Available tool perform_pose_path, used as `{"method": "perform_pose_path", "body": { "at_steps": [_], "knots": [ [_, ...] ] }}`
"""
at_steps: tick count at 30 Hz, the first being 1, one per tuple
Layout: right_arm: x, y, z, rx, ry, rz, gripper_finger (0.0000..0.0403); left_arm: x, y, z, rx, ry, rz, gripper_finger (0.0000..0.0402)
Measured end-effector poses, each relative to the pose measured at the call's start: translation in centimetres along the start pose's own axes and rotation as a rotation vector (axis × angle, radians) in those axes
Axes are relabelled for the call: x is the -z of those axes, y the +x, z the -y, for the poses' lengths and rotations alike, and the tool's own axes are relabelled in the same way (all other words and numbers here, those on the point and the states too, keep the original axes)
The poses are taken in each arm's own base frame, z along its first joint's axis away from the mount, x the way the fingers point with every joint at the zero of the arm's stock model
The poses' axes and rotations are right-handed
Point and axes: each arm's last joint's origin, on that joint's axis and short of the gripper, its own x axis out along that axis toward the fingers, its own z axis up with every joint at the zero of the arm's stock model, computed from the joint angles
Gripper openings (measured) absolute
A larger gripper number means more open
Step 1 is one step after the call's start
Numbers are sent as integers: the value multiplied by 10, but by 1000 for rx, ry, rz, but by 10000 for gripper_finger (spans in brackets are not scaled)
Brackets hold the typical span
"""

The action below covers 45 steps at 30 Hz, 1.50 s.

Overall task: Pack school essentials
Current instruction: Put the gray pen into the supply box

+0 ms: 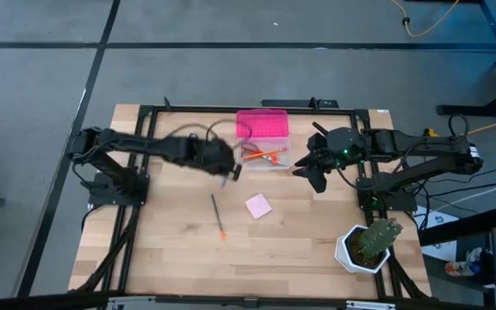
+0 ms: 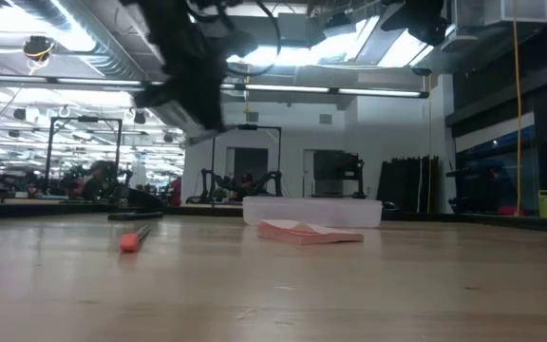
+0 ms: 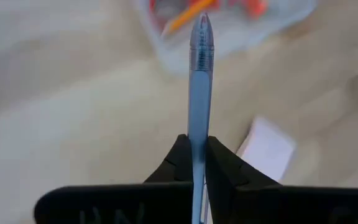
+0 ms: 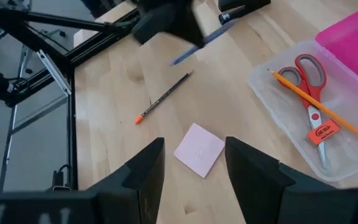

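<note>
Blue pen (image 3: 199,93) in left hand (image 3: 192,155)

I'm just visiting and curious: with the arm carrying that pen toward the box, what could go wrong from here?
The left gripper pinches the pale blue pen only near one end, so it might swing or slip. The clear plastic box already holds red-handled scissors and an orange pencil, so the pen could land askew.

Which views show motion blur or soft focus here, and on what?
Left wrist view: table and box soft, the pen in the left gripper sharper. Right wrist view: the left arm's end smeared; notepad crisp. Low view: dark arm blurred, ceiling lights glaring.
</note>
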Motion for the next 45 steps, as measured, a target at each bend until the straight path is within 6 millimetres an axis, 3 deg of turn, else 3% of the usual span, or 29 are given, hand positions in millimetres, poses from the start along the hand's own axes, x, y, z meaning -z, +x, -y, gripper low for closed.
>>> {"method": "perform_pose_path", "body": {
  "at_steps": [14, 20, 26, 36, 45],
  "knots": [
    [-2, -18, 1, 24, 81, 93, 169, -115, 63, 10, 140, 259, -63, 2],
    [-2, -20, 1, 23, 108, 104, 169, -147, 83, 15, 124, 380, -118, 2],
    [-4, -20, 2, 59, 112, 140, 169, -151, 102, 25, 128, 525, -161, 2],
    [-4, -20, 3, 89, 138, 159, 169, -135, 127, 29, 118, 679, -233, 3],
    [-4, -20, 3, 87, 162, 160, 169, -131, 128, 33, 126, 759, -225, 85]
  ]
}}
